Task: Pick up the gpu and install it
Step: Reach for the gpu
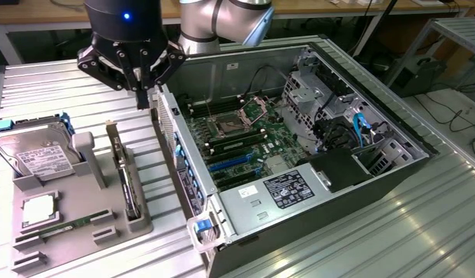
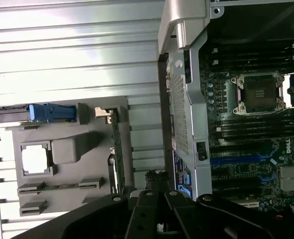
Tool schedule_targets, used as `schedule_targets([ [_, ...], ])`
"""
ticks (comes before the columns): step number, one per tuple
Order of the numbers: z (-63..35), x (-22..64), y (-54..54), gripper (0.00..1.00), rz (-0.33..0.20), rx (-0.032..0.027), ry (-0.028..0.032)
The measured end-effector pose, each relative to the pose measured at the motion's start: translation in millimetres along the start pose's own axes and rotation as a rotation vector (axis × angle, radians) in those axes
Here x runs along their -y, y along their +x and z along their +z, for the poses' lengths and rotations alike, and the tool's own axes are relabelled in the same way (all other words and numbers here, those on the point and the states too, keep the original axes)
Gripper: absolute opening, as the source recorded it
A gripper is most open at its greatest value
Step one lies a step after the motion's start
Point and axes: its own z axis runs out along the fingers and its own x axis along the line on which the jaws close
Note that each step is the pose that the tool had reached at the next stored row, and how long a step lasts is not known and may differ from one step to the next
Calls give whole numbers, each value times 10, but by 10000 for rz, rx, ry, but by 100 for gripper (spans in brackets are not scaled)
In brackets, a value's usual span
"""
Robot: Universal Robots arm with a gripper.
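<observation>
Hand hovers over the gap between the gpu (upright in its holder) and the case.

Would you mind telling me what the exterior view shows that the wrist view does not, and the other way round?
Exterior view: the robot arm, the power supply and the blue cables inside the case. Wrist view: a look straight down on the gpu along its top edge, and on the perforated rear wall of the case. Shared: the gripper, the gpu standing on edge in the grey tray, the processor chip, the RAM stick and the motherboard's CPU socket.
</observation>
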Motion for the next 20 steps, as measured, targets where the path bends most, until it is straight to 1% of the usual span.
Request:
schedule_targets([
  [4, -5, 69, 75, 11, 0, 2, 0],
  [7, -6, 104, 147, 11, 0, 5, -1],
  [14, -11, 144, 363, 11, -6, 5, -1],
  [20, -15, 173, 525, 11, -21, 4, -1],
])
